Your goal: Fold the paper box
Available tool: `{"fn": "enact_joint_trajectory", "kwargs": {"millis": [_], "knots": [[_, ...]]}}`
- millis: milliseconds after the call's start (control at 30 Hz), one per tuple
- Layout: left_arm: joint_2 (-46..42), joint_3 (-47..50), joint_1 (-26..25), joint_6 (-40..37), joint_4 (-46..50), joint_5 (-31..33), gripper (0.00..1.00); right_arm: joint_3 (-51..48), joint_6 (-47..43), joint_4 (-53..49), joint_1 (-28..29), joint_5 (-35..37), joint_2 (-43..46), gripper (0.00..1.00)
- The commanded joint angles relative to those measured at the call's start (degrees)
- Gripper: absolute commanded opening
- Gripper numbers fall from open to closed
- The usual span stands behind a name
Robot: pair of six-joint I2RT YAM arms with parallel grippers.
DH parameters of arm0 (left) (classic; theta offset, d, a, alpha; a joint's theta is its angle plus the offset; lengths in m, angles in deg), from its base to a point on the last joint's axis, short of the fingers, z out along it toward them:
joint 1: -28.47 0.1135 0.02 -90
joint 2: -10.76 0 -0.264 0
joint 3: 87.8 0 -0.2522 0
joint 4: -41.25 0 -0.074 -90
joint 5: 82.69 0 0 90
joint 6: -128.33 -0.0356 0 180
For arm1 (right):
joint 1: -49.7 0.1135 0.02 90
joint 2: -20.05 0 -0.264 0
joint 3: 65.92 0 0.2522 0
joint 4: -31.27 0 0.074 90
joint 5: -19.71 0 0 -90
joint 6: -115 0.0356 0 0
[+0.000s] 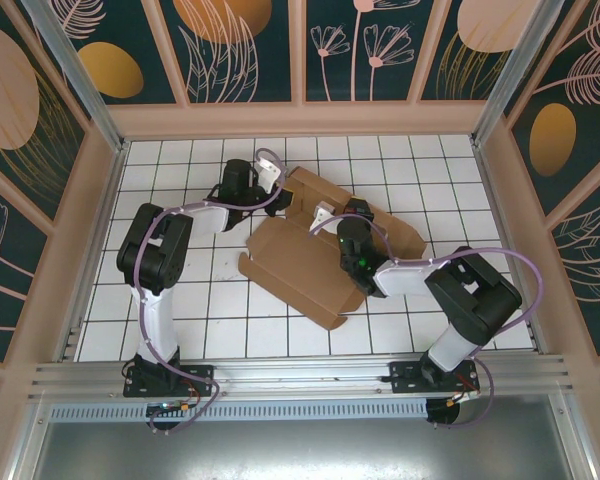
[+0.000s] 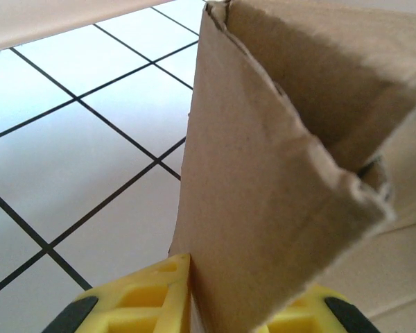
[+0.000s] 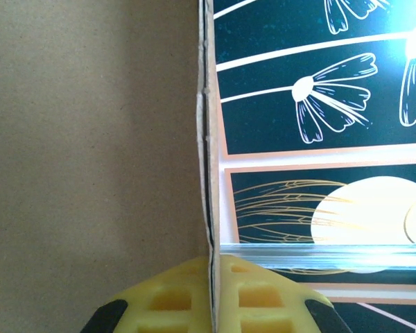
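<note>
Left gripper (image 2: 225, 305): jaws narrow, pinching upright end flap (image 2: 263, 173) at far-left end of paper box (image 1: 310, 275). Box lies mid-table (image 1: 180, 320), long axis far-left to near-right. Right gripper (image 3: 213, 291): clamped on raised wall edge (image 3: 206, 139) mid-box. Left arm nearer flap end.

Left pincer (image 1: 271, 178), right pincer (image 1: 325, 214) on paper box (image 1: 300, 275)

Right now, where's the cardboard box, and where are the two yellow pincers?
paper box (image 1: 295, 268): top view, its flat near panel.
left pincer (image 2: 243, 288): left wrist view, midway between its fingertips, at the pinched flap.
right pincer (image 3: 213, 277): right wrist view, where its fingertips meet on the box edge.
</note>
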State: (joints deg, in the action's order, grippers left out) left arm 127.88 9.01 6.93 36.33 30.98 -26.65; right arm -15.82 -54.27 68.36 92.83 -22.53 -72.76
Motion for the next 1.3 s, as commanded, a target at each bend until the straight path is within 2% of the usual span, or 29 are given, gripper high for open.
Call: {"fn": "enact_joint_trajectory", "kwargs": {"millis": [0, 167, 333, 367, 433, 500, 600, 700, 900, 967, 1067, 1133, 1267], "knots": [[-1.94, 1.04, -1.49, 2.29, -3.75, -1.14, 0.16, 0.62, 3.41, -2.23, 1.60, -2.25, -1.93, 0.00], [-2.20, 1.60, -1.58, 2.51, -4.52, -0.94, 0.07, 0.67, 4.48, -1.95, 2.44, -2.62, -1.32, 0.01], [-2.21, 1.53, -1.56, 2.00, -3.64, -2.26, 0.06, 2.48, 11.21, -7.09, 4.13, -5.09, 1.26, 0.12], [-2.27, 1.58, -1.51, 2.00, -3.66, -2.22, 0.06, 3.05, 13.01, -9.03, 4.23, -5.75, 1.83, 0.16], [-2.34, 1.66, -1.55, 1.83, -3.60, -2.16, 0.04, 4.52, 17.87, -13.66, 4.33, -7.66, 3.12, 0.40], [-2.42, 1.66, -1.58, 1.69, -3.48, -2.08, 0.00, 5.46, 22.34, -16.77, 4.33, -9.96, 4.77, 0.57], [-2.44, 1.49, -1.62, 1.42, -3.18, -2.54, 0.00, 7.75, 30.87, -23.75, 4.26, -16.04, 7.90, 0.68], [-1.82, 0.97, -1.55, 0.72, -2.87, -2.84, 0.00, 10.03, 38.66, -30.08, 4.13, -24.82, 10.44, 0.70], [-1.95, 0.86, -1.58, 0.17, -2.70, -1.98, 0.00, 10.91, 50.46, -28.10, 2.03, -39.55, 15.01, 0.70], [-2.33, 0.87, -1.60, -0.10, -2.75, -1.68, 0.00, 11.48, 54.95, -26.05, 0.94, -41.65, 16.21, 0.70], [-2.97, 0.28, -1.58, -0.60, -0.74, -0.94, 0.00, 14.17, 69.47, -23.26, -0.58, -38.90, 16.97, 0.69], [-3.86, 1.23, -1.66, -0.47, -1.45, -0.25, 0.00, 16.56, 81.48, -24.95, -3.13, -38.88, 16.35, 0.66], [-4.83, 3.80, -2.13, 1.46, -5.87, 2.06, 0.00, 21.52, 96.98, -32.70, -8.78, -41.92, 13.53, 0.63]]}}
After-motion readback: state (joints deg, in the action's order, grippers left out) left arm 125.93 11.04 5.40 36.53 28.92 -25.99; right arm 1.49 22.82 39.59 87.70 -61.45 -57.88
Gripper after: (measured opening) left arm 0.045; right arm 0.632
